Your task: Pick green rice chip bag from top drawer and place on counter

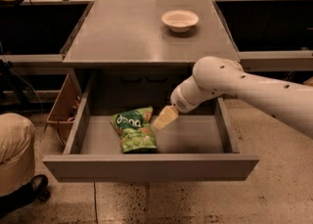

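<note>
The green rice chip bag point(134, 130) is lying flat in the open top drawer point(146, 167). The gripper point(164, 118) is hovering just right of the bag; whether it is spread or closed cannot be told. It appears to be reaching; next it needs to grasp the bag, then lift it to the counter point(122, 32) above the bag.

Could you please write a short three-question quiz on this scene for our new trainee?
1. True or false: the green rice chip bag lies on the counter.
2. Where is the end effector? A) above the counter B) inside the open top drawer, beside the bag C) under the drawer
3. Fill in: on the counter stands a white ____.
Key: 1 false; 2 B; 3 bowl.
</note>
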Controlling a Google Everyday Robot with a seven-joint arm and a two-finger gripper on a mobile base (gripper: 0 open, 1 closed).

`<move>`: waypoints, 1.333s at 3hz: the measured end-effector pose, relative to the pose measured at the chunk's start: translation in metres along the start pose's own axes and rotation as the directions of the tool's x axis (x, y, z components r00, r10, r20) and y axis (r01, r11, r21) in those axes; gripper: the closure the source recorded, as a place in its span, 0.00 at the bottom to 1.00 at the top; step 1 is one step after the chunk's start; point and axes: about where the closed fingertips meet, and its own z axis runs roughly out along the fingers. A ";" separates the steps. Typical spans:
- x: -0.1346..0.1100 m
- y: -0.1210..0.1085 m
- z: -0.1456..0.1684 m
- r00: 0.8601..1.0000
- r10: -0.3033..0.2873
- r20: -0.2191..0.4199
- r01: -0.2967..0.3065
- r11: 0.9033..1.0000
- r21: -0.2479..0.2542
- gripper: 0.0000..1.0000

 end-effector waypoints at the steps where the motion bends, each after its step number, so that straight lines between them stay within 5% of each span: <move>1: -0.006 0.009 0.011 0.997 0.063 0.033 -0.062 0.998 -0.029 0.00; 4: -0.028 0.053 0.066 0.964 0.259 0.059 -0.248 0.957 -0.150 0.00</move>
